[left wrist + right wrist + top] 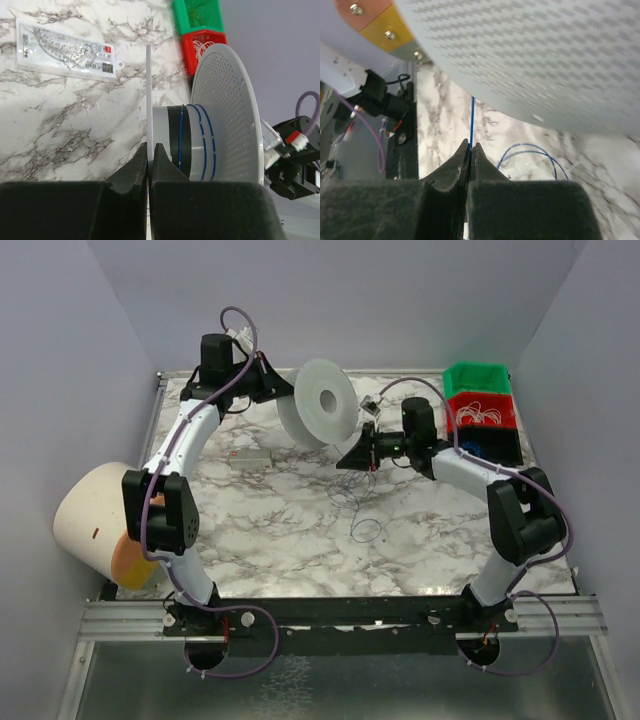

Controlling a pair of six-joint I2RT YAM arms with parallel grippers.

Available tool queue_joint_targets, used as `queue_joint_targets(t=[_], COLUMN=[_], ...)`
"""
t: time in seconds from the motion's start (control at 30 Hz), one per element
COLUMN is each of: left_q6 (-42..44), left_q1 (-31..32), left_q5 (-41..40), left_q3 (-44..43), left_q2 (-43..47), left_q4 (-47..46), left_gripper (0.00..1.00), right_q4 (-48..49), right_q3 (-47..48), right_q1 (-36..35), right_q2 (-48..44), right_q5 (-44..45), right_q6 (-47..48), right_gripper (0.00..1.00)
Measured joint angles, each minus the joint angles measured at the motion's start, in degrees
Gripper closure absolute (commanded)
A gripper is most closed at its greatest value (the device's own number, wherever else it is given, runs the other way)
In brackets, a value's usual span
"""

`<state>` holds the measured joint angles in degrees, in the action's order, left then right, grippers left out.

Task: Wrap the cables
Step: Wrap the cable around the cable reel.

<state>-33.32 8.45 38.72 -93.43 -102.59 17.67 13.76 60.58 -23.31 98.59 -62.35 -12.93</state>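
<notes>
Cables [471, 120]: thin, limp, kink-prone; right gripper [470, 147] pinches them mid-frame, best close to spool [227, 100]; left gripper [148, 149] clamps spool rim.

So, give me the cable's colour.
Blue cable, clearest in the right wrist view.

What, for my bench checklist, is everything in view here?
spool: one, white perforated flanges with a grey hub, far centre, on edge
cable: one strand as far as shows, blue, a few turns on the hub, loose loops on the table
packet: one, clear plastic, left of the spool
bins: three, green, red, black, far right
cylinder: one, cream, beside the table's left edge
pad: one, orange, by the cylinder's near end
table: one, white marble
left arm: black and white, jaws shut on a spool flange
right arm: black and white, jaws shut on the cable
</notes>
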Motion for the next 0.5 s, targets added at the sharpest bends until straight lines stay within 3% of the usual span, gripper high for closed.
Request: queue_joint_targets(t=[0.2,0.5], left_q6=[-2.5,-4.5], left_q1=[-2.3,-2.4], left_q5=[3.1,6.0], left_q3=[2.7,4.9], left_q2=[2.5,3.3], left_q4=[-5.8,-11.0], left_gripper=[1.00,1.00], right_q4=[0.1,-0.4], right_q3=[-1.0,-3.0], right_q1=[6.1,6.8], right_q2=[0.0,-3.8], right_q5=[6.8,30.4], right_q6=[-1.2,-2.0], right_gripper=[0.99,1.00])
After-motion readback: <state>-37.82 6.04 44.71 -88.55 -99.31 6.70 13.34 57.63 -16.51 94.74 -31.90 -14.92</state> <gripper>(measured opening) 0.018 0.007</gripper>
